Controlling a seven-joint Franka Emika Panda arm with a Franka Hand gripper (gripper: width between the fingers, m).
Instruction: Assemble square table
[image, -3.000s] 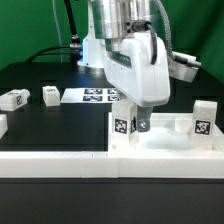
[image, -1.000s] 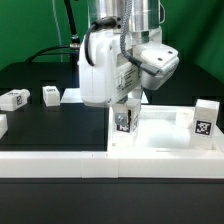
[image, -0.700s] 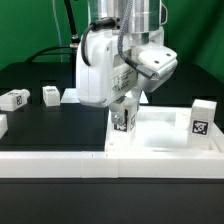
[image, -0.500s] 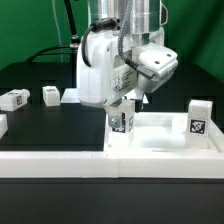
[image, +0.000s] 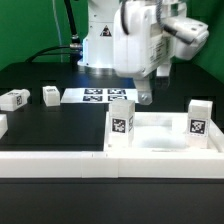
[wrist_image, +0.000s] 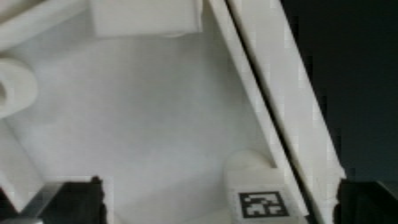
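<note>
The white arm (image: 125, 40) hangs above the black surface (image: 40, 125), its wrist bent so the jaws point down over the far side of the square table top (image: 160, 146). They are above it, touching nothing. In the wrist view the two dark fingertips (wrist_image: 79, 196) sit wide apart, so the jaws are spread and hold nothing.

The table top lies at the exterior view's right, just behind the long white wall (image: 55, 160). One tagged leg (image: 122, 126) stands upright at its left edge and another (image: 196, 120) at its right. Three loose legs (image: 14, 98) (image: 50, 94) lie well apart from it on the left, near the marker board (image: 100, 96).

Every tag is a black-and-white square pattern; no letters can be read.
</note>
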